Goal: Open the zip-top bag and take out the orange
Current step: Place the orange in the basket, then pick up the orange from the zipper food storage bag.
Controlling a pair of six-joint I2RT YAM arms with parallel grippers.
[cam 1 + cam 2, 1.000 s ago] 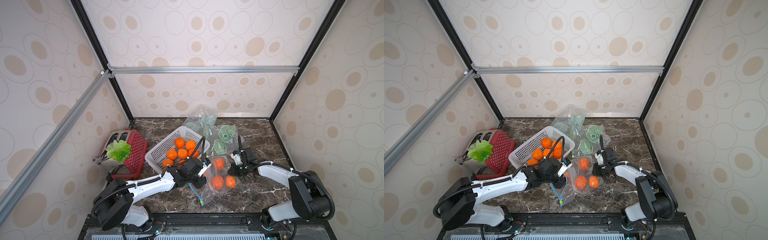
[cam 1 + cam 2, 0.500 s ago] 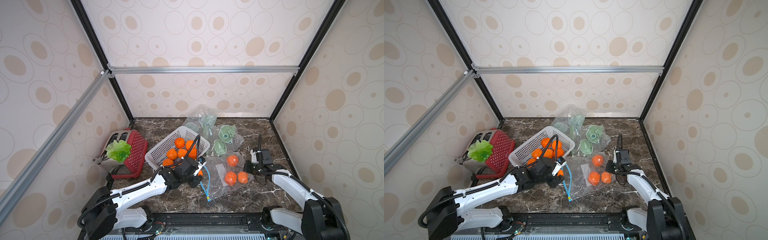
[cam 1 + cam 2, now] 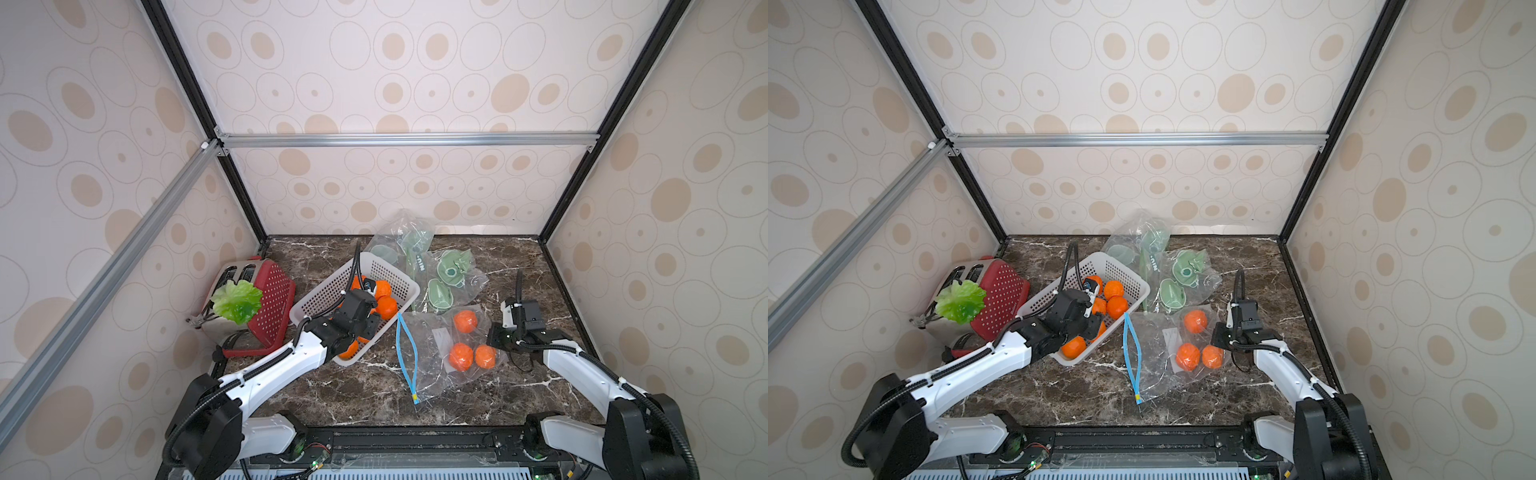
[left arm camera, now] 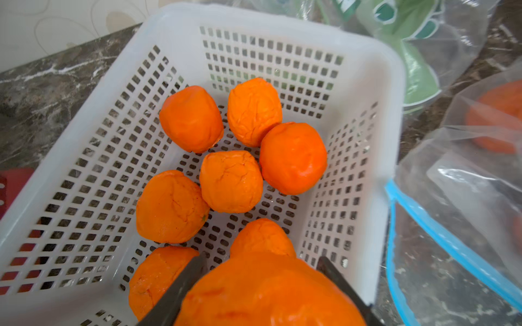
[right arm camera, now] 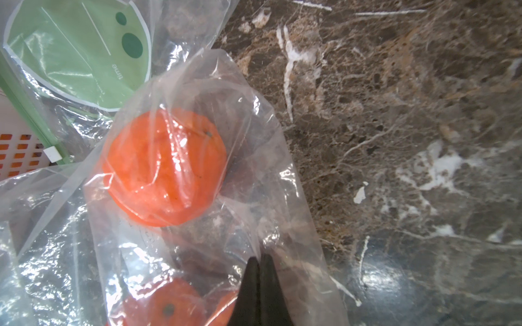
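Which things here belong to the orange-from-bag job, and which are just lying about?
Job: bag, open, pinched by right gripper; bagged oranges, three; orange held by left gripper above basket.
Lying about: toaster; lettuce; green bags.

The left gripper (image 3: 1093,325) hangs over the white basket (image 3: 1125,272) of oranges (image 3: 1116,306). The right gripper (image 3: 1219,338) touches the clear bag (image 3: 1154,372) holding three oranges (image 3: 1187,356).
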